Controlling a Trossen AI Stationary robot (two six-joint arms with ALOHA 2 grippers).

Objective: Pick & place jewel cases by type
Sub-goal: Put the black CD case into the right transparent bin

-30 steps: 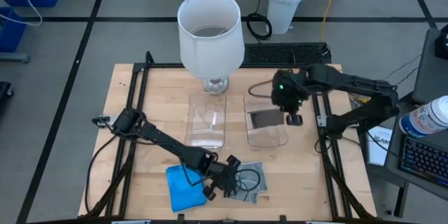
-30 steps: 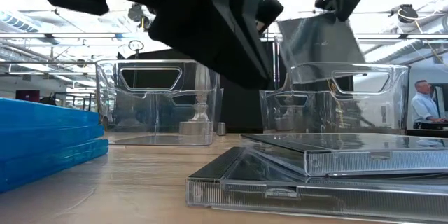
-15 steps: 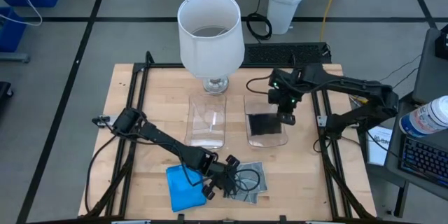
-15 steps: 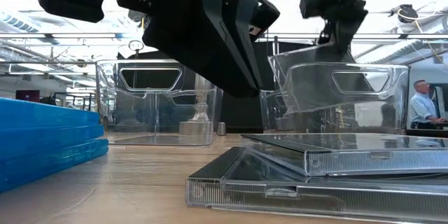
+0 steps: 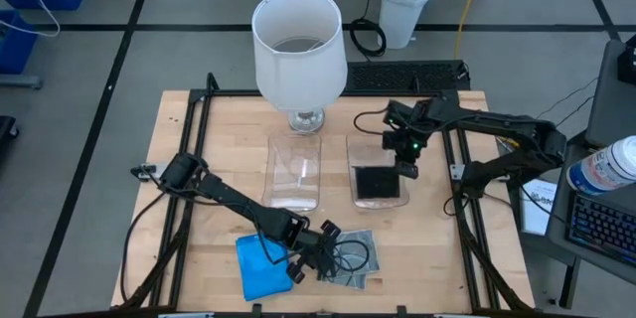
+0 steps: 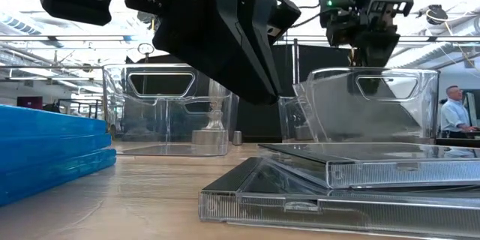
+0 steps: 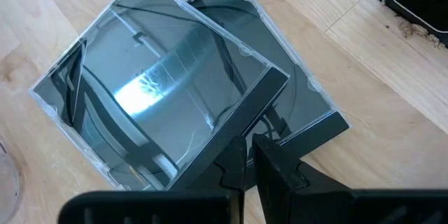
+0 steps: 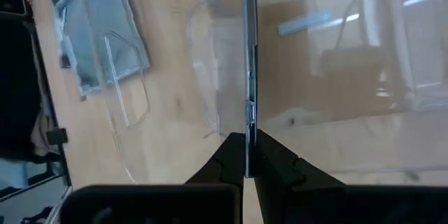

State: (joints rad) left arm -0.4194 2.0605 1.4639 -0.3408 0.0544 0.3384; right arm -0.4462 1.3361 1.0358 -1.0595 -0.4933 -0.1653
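Note:
Two smoky grey jewel cases (image 5: 350,256) lie overlapped near the table's front edge, beside a stack of blue jewel cases (image 5: 260,266). My left gripper (image 7: 248,155) is shut above the upper grey case (image 7: 161,91). Another grey jewel case (image 5: 378,184) stands tilted inside the right clear tray (image 5: 353,164), with my right gripper (image 5: 405,167) shut on it from above. The left clear tray (image 5: 295,174) stands next to it. My left gripper hovers above the upper grey case, with nothing between its two fingers. The fingers slant down from the table's left. The case lies on the other grey case (image 7: 308,105). My right gripper pinches the grey case's top edge (image 8: 248,122) between its two fingers, which slant down from above. The case hangs tilted below them (image 6: 352,112), its lower part inside the right tray. Whether it touches the tray's floor I cannot tell.
A tall white shade on a glass foot (image 5: 298,45) stands at the back behind the left tray. A black frame (image 5: 199,139) runs along the table's sides. Bare wood lies left of the trays.
My right gripper has gone down and a little toward the table's left, rolling its wrist, and has lowered the grey case from above the right tray's rim into that tray. The case stays pinched and tilted.

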